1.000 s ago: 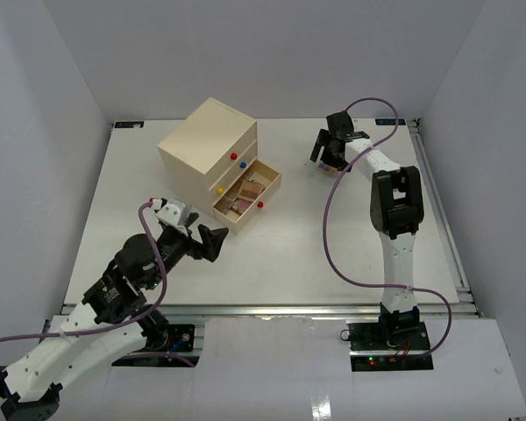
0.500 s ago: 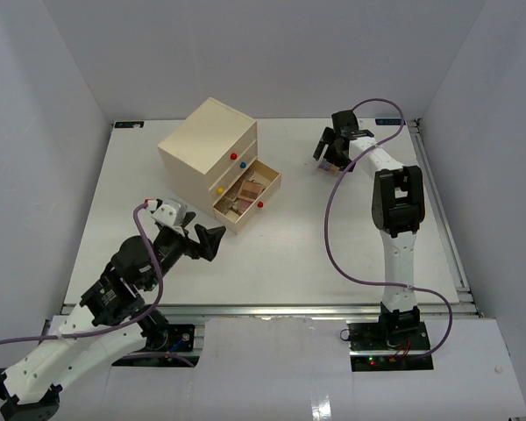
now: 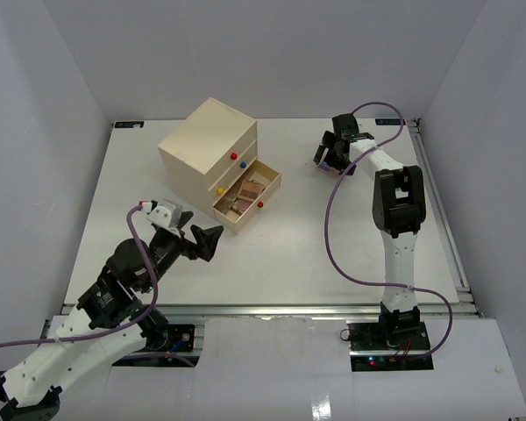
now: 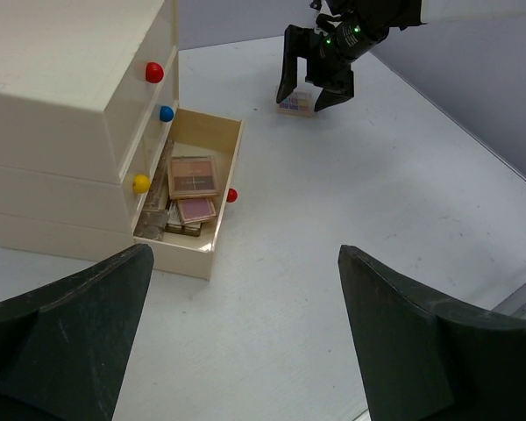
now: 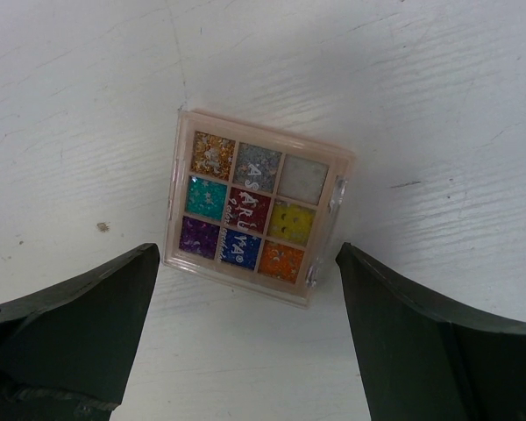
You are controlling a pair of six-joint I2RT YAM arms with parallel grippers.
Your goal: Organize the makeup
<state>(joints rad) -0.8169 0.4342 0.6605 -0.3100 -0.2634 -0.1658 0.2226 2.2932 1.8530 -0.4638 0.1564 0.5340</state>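
A clear square palette (image 5: pixel 256 206) with nine glitter colours lies flat on the white table at the far right. My right gripper (image 5: pixel 247 250) hangs just above it, open, one finger on each side, touching nothing. The left wrist view shows that palette (image 4: pixel 296 103) under the right gripper (image 4: pixel 314 83). The cream chest (image 3: pixel 209 145) has its bottom drawer (image 3: pixel 261 180) pulled out, with pink and brown palettes (image 4: pixel 193 175) stacked inside. My left gripper (image 3: pixel 197 235) is open and empty, just in front of the drawer.
The chest's upper drawers are shut, with a red knob (image 4: pixel 153 71) and a blue knob (image 4: pixel 166 113). The open drawer juts toward the table's middle. White walls enclose the table on three sides. The right arm's purple cable (image 3: pixel 333 228) loops over the table.
The right gripper has shifted slightly right, staying over the glitter palette. The left arm has barely moved. Both grippers stay open.
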